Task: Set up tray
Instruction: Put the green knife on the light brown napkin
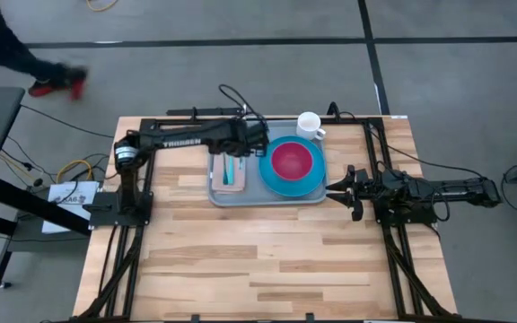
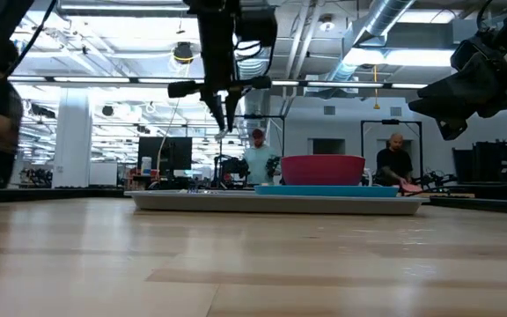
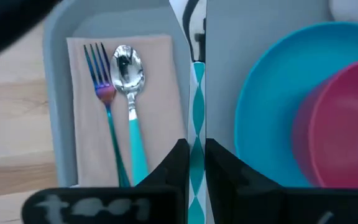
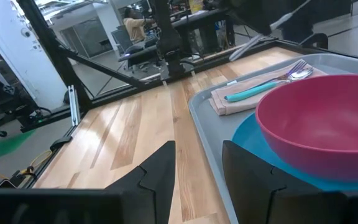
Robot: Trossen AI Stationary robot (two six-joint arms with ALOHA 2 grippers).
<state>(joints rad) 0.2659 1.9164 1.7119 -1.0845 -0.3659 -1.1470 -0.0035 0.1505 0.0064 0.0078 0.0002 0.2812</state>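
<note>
The grey-blue tray [image 1: 267,193] lies on the table's far middle. On it, a blue plate [image 1: 269,178] carries a pink bowl [image 1: 292,161], and a beige napkin [image 3: 154,93] carries a fork [image 3: 101,87] and a teal-handled spoon [image 3: 128,81]. A white cup [image 1: 310,124] stands on the tray's far right corner. My left gripper [image 3: 196,158] hovers over the tray between napkin and plate, shut on a knife's teal-and-white patterned handle [image 3: 197,93]. My right gripper [image 4: 197,171] is open, just right of the tray. My left gripper pinches the knife's patterned handle between its two fingers [image 3: 176,163], coming from above and pointing down. The knife handle's stretch right beside the fingers [image 3: 197,134] runs on out past them over the tray's bare strip. In the low view the fingertips [image 2: 222,114] stand well above the tray.
Bare wooden table [image 1: 258,260] stretches across the near half. Black frame rails [image 1: 124,269] run along both sides of the table. People [image 2: 258,158] and workbenches show in the room beyond the far edge. A person's leg and red shoe [image 1: 56,82] are on the floor at far left.
</note>
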